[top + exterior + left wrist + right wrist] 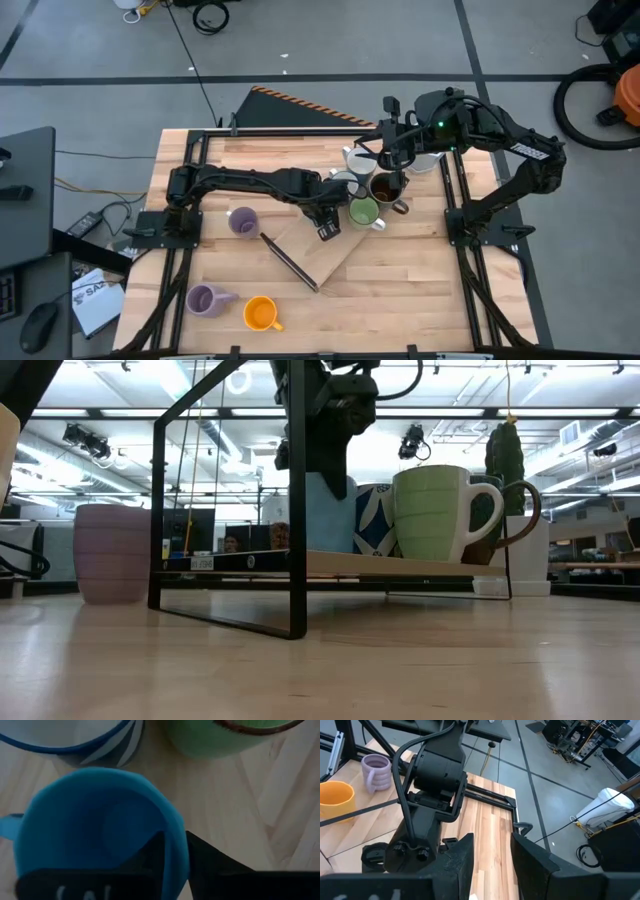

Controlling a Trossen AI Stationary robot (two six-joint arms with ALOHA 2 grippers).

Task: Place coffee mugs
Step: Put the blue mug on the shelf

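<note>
High view, starting at the table's (420,290) lower edge: an orange mug (261,314) and a lavender mug (204,300) stand side by side but apart on the left. Farther in, a second lavender mug (243,221) stands alone just beside a low wooden shelf (318,256) on a black frame, which lies at a slant across the middle.

The left end effector (328,215) reaches down onto this shelf. In the left wrist view it straddles the wall of the bright blue mug (95,825), one finger inside the cup and one outside. I cannot tell whether the fingers press the rim or stand just clear.

Just beside it on the shelf are the green mug (364,212), the dark brown mug (387,188) and a blue-patterned white mug (345,184). In the low view they stand upright in a close row. A cactus (505,455) in a white pot (528,555) shows behind them.

Beyond them are a white mug (358,160) and a white pot (426,162), the latter partly under the right arm. The right end effector (492,855) hangs over this far group, its fingers parted and holding nothing.
</note>
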